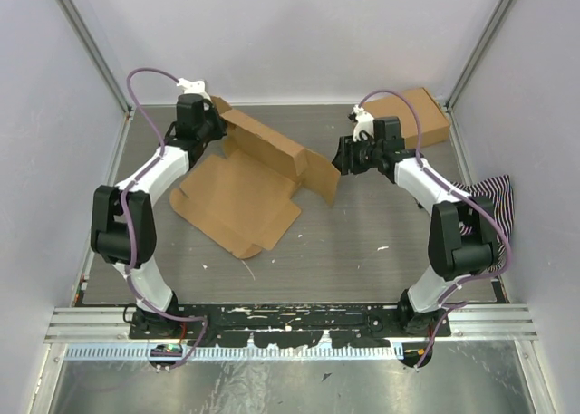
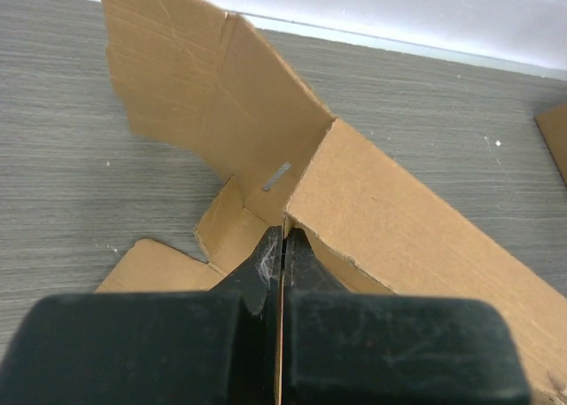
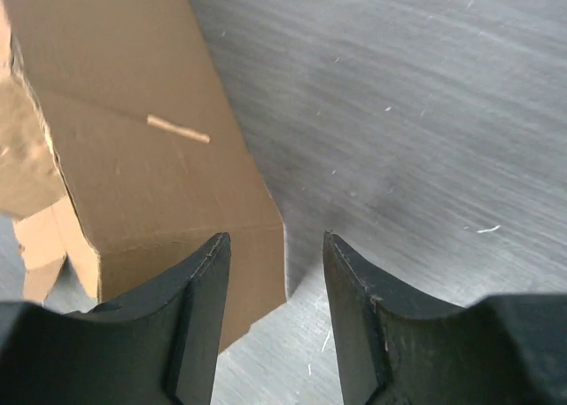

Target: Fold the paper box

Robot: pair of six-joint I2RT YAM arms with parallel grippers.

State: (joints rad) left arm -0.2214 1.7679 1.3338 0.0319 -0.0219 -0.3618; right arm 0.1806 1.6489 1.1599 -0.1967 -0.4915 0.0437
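Top view: box point(image 1: 237, 197) sits left of centre on the worktop point(image 1: 381, 242). Base flat, rear wall point(image 1: 272, 142) raised, long axis running far-left to near-right. Left arm point(image 1: 149, 174) is at the wall's far-left end. Right arm point(image 1: 426, 183) is just off the free end flap point(image 1: 322, 174), so it's the nearer one.

Left wrist: left fingers point(image 2: 257, 276) pinched tight on the wall's edge.

Right wrist: right fingers point(image 3: 199, 307) part-open, holding nothing. Flap corner pokes into the gap, hard against the view-left finger, clear of the other.
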